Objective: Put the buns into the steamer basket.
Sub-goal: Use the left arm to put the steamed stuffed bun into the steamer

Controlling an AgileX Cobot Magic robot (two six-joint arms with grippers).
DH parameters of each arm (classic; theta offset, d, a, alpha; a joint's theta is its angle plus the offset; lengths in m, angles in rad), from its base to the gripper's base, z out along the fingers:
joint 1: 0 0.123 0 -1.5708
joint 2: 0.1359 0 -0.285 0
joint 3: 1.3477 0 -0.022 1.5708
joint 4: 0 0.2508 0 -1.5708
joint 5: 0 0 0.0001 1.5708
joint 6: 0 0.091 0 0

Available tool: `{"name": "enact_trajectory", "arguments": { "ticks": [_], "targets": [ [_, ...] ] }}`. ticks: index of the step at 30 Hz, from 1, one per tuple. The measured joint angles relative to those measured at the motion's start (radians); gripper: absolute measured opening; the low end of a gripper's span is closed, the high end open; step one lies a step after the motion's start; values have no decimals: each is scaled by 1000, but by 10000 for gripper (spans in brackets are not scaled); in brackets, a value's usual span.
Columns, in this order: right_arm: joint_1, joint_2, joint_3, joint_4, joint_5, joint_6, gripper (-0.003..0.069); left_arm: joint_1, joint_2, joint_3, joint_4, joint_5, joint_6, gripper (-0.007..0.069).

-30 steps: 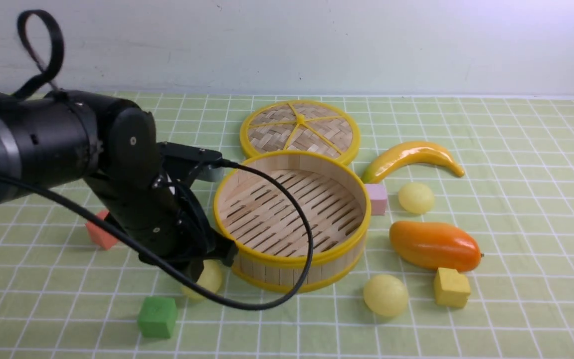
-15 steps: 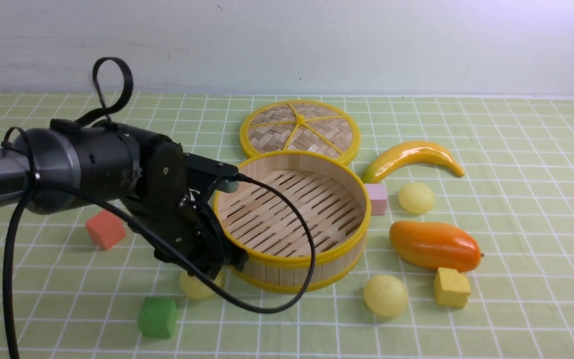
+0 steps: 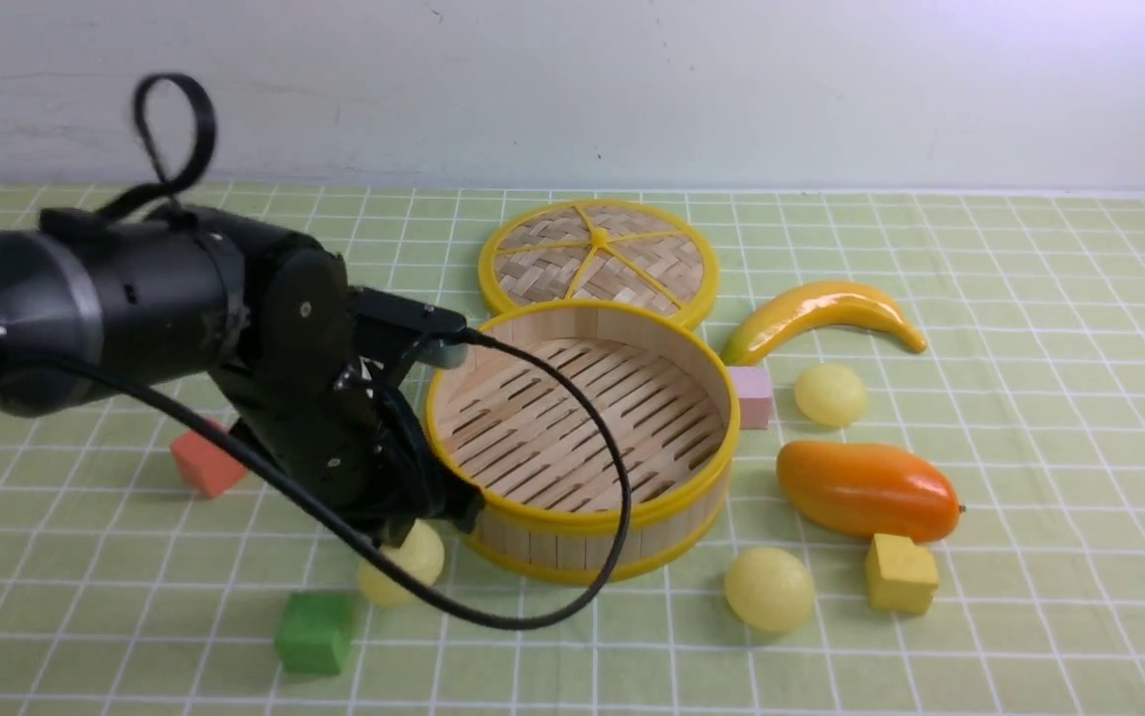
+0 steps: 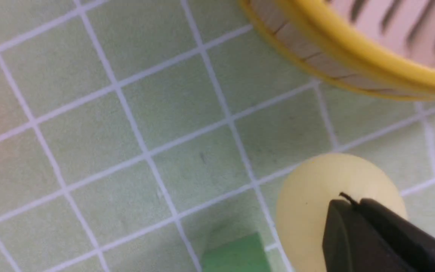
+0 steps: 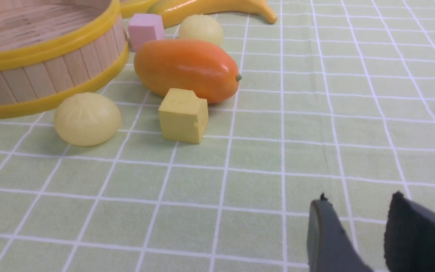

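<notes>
Green checked cloth (image 3: 1030, 398), white wall (image 3: 731, 89) behind; left hand (image 4: 351, 204) closed tight, right hand (image 5: 360, 198) slightly parted, empty.

Left arm (image 3: 134, 298), left half of the front view: fat cylindrical housing, glossy black, with a grey band (image 3: 85, 298) ringing it near the frame edge. Small recessed screws (image 3: 304, 309) dot the black wrist casing. A black strap (image 3: 169, 124) curls into a loop above the housing. A thick black cable (image 3: 622, 477) leaves a grey connector (image 3: 443, 350) in a wide arc.

Left gripper (image 4: 355, 206), lower right of its wrist view: matte black, tapered, with a stray fibre at the tip.

Right gripper (image 5: 359, 211), lower right of its wrist view: flat dark grey fingers (image 5: 330, 241) with slightly ragged tips.
</notes>
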Motion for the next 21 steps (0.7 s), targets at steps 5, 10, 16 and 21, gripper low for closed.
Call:
{"name": "enact_trajectory", "arguments": {
  "ticks": [5, 10, 16, 21],
  "targets": [
    [0, 0, 0, 0, 0, 0, 239, -36, -68, -48, -3, -30, 0, -13],
    [0, 0, 0, 0, 0, 0, 239, -36, 33, -178, 0, -77, 8, -13],
    [0, 0, 0, 0, 0, 0, 239, -36, 243, -324, 44, -91, 9, -13],
    [0, 0, 0, 0, 0, 0, 239, -36, 347, -411, 73, 7, -3, 77]
  ]
}}
